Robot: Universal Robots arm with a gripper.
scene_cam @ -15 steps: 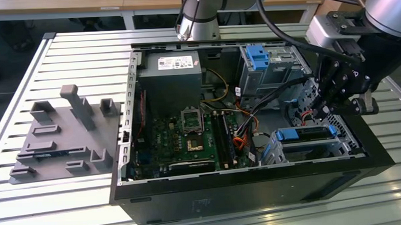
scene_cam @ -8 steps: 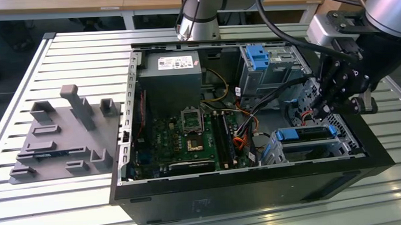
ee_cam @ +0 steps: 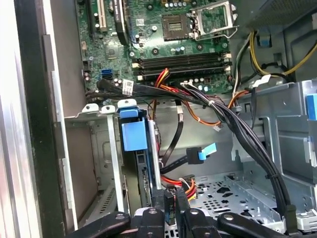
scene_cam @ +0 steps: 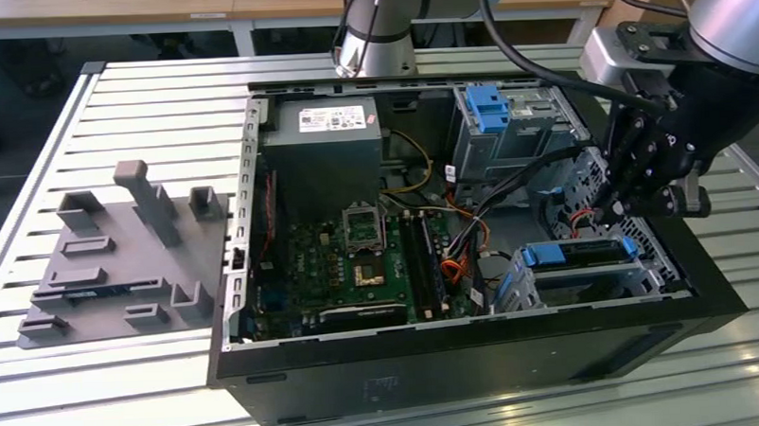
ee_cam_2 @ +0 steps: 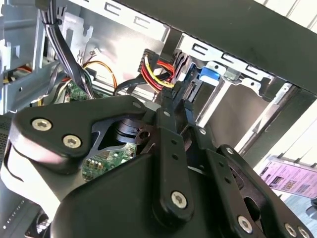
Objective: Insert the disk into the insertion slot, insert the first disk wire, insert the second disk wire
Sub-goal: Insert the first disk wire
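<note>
The disk (scene_cam: 581,252), in its bright blue caddy, sits inside the insertion slot (scene_cam: 609,285), the silvery drive cage at the case's corner on the exterior view's right. In the first wrist view the caddy's blue tab (ee_cam: 133,134) stands at the cage's mouth (ee_cam: 111,163). My gripper (ee_cam_2: 179,96) is shut on a black connector with red, yellow and black wires (ee_cam_2: 153,69), held right beside the disk's rear edge (ee_cam_2: 209,74). The same wire bundle (ee_cam: 185,186) shows just past my gripper (ee_cam: 171,201). A second black cable with a blue plug (ee_cam: 204,152) hangs free nearby.
The open black computer case (scene_cam: 486,361) lies on a slatted metal table (scene_cam: 160,97). A taller grey bay with a blue bracket (scene_cam: 489,105) stands behind. Thick black cable bundles (ee_cam: 237,129) cross above the motherboard (scene_cam: 356,261). A grey fixture (scene_cam: 116,260) lies on the exterior view's left.
</note>
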